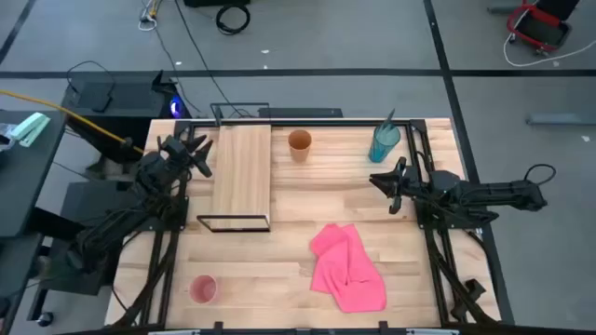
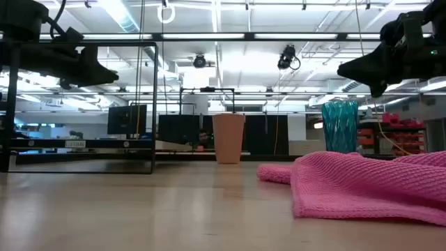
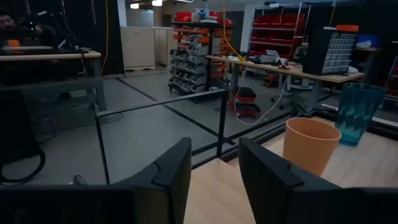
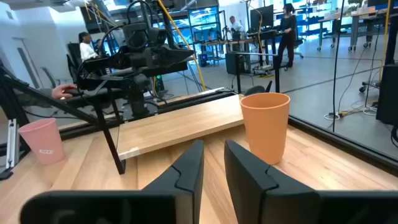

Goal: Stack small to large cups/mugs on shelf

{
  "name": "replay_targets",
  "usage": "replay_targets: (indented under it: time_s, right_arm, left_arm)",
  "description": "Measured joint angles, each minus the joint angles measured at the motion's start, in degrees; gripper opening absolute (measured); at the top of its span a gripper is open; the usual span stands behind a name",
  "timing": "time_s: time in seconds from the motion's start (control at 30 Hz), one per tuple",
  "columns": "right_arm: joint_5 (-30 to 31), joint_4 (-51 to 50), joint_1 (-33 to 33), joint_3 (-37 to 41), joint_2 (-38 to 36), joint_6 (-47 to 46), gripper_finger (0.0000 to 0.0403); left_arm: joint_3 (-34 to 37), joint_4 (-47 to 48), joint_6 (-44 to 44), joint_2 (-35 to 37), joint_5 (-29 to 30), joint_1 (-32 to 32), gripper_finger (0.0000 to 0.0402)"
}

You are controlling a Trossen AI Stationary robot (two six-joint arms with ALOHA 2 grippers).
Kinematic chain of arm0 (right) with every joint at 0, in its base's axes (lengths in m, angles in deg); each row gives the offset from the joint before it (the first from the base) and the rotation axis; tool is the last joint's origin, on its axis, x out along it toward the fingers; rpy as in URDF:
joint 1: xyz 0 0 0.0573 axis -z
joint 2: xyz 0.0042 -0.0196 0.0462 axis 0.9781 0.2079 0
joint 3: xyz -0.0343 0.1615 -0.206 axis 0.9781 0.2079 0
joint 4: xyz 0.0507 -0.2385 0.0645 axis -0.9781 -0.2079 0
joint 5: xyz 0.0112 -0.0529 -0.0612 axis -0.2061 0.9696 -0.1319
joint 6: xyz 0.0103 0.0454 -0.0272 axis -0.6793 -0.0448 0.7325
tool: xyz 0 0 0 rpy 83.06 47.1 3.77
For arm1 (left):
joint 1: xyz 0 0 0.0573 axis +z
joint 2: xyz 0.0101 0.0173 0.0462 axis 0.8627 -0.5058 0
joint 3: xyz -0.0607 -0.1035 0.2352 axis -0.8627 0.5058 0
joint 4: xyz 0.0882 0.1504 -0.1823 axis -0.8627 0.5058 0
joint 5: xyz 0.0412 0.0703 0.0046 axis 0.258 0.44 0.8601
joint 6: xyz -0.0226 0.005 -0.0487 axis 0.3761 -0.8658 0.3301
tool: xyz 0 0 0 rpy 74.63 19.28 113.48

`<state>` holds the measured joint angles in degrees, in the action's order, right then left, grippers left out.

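The left gripper (image 1: 198,154) hangs well above the table beside the left long edge of the shelf (image 1: 244,177), its two fingers (image 3: 171,171) parted by a narrow gap with nothing between them. The right gripper (image 1: 386,187) hovers over the right side of the tabletop (image 1: 279,270), pointing toward the middle, fingers (image 4: 189,167) likewise a little apart and holding nothing.

The shelf, a light-wood plank in a thin black frame, lies flat near the table's far-left area and carries no cups. The orange cup (image 1: 299,143) stands upright just to the right of it, close to the far edge. The teal tumbler (image 1: 384,141) stands upright farther right along that same edge, just beyond the right gripper. The small pink cup (image 1: 203,289) sits well apart from the others, upright near the front-left corner. A crumpled pink cloth (image 1: 348,268) lies toward the front, right of centre.
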<state>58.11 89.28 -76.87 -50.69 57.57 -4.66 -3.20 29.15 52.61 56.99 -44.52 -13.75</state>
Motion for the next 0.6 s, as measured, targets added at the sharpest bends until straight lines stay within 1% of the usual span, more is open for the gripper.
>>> replay_targets:
  time_s: [0.27, 0.6]
  right_arm:
    - [0.0, 0.0, 0.0, 0.0, 0.0, 0.0, 0.0073]
    - [0.0, 0.0, 0.0, 0.0, 0.0, 0.0, 0.0073]
  left_arm:
    - [0.0, 0.0, 0.0, 0.0, 0.0, 0.0, 0.0151]
    - [0.0, 0.0, 0.0, 0.0, 0.0, 0.0, 0.0140]
